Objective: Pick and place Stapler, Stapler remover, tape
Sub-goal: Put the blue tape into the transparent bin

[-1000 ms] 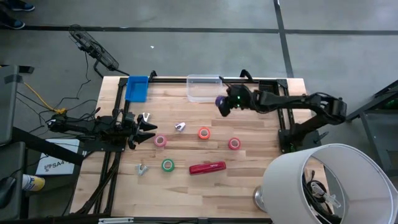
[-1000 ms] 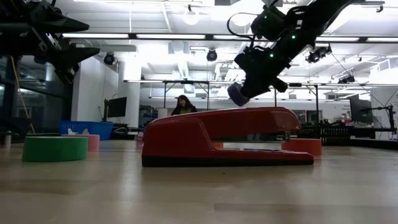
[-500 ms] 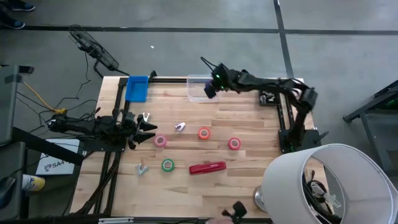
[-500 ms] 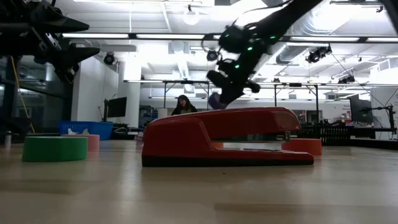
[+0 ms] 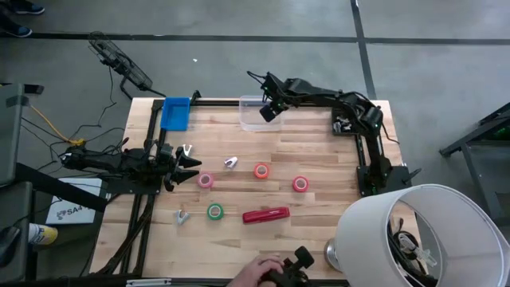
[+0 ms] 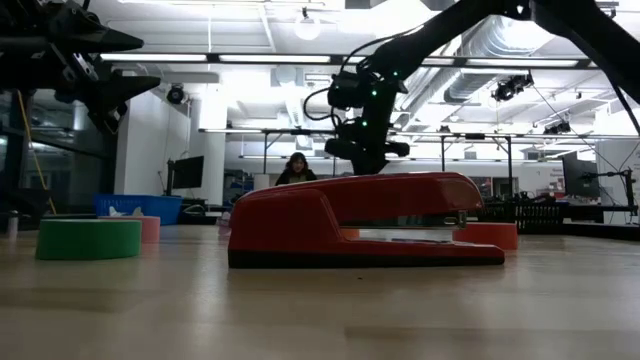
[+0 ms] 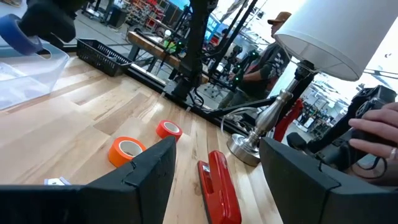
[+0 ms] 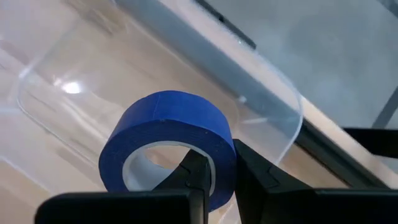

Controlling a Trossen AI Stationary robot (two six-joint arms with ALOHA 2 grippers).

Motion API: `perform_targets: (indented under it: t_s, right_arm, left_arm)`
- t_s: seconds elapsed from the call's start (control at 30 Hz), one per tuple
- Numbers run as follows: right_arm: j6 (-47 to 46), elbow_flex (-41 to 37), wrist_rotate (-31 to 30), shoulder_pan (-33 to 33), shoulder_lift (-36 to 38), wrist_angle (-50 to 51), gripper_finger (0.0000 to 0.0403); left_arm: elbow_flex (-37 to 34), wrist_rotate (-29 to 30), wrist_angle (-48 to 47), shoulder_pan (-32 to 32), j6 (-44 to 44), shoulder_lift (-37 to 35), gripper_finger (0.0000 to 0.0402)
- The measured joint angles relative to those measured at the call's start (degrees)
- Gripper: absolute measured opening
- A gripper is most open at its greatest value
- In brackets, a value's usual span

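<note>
The table (image 5: 319, 171) is pale wood planks on a grey concrete floor; the low view looks into a bright workshop with ceiling lights, where a person (image 6: 296, 168) sits far back. A white lamp shade (image 5: 414, 231) rises at the near right corner, and a person's hand (image 5: 259, 273) holds a dark device at the near edge. The right gripper (image 5: 271, 108) hangs over the clear bin (image 5: 253, 119) at the far edge, its fingers pinched on the wall of a blue tape roll (image 8: 171, 146) above the bin's curved rim. The left gripper (image 5: 190, 166) waits high over the table's left side with fingers parted and nothing between them; a pink roll (image 5: 205, 181) lies just ahead of it. Farther out lie an orange roll (image 5: 261, 171), a red roll (image 5: 300, 184), a green roll (image 5: 214, 211) and the stapler (image 5: 266, 214), with silvery claw pieces (image 5: 231, 163) nearby. A blue bin (image 5: 175, 113) sits at the far left.
</note>
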State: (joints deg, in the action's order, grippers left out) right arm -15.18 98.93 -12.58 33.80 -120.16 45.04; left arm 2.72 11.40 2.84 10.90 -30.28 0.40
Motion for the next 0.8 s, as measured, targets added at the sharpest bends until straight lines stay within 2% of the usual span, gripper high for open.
perform_targets:
  t_s: [0.2, 0.53, 0.8]
  right_arm:
    - [1.42, -1.09, 1.58, 0.44, -0.13, -0.12, 0.0034]
    - [12.56, -1.18, 3.73, 0.31, -1.62, 0.92, 0.0034]
    - [15.28, -1.22, 5.55, 0.28, -2.56, 1.65, 0.0069]
  left_arm:
    - [0.0, 0.0, 0.01, 0.0, 0.0, 0.01, 0.0229]
    - [0.0, -0.02, 0.01, 0.0, 0.0, 0.0, 0.0229]
    - [0.01, 0.0, 0.0, 0.0, 0.0, 0.01, 0.0229]
